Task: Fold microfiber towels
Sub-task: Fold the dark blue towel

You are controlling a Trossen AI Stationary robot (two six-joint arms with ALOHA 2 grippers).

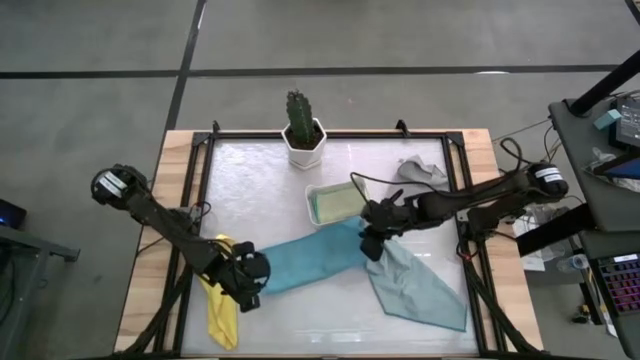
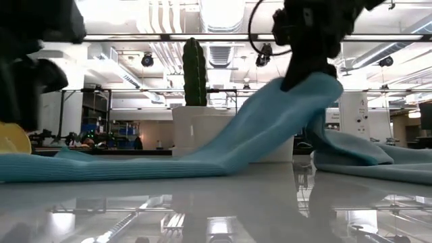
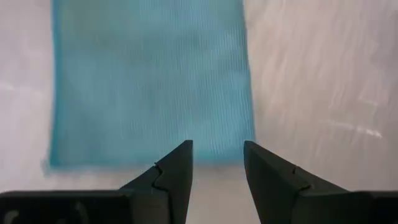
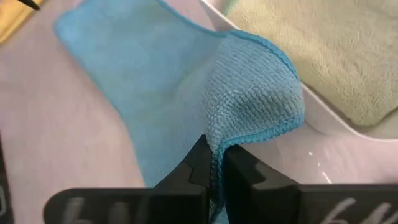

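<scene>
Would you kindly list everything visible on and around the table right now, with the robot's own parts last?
Blue towel: one, bright blue, table centre, one end lifted.
Pale teal towel: one, front right.
Yellow towel: one, front left edge.
Grey towel: one, crumpled, back right.
Olive green towel: one, folded inside the tray.
Tray: one, white, centre.
Cactus: one, green, in a white pot, back centre.
Table: one, pale glossy top with a wooden border.
Left hand: open, at the blue towel's near end.
Right hand: shut on the blue towel's lifted corner.

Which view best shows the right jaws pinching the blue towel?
Right wrist view: jaws shut on the blue towel's bunched edge. High view shows the right gripper over it; low view, the lifted end; left wrist, its far edge.
</scene>
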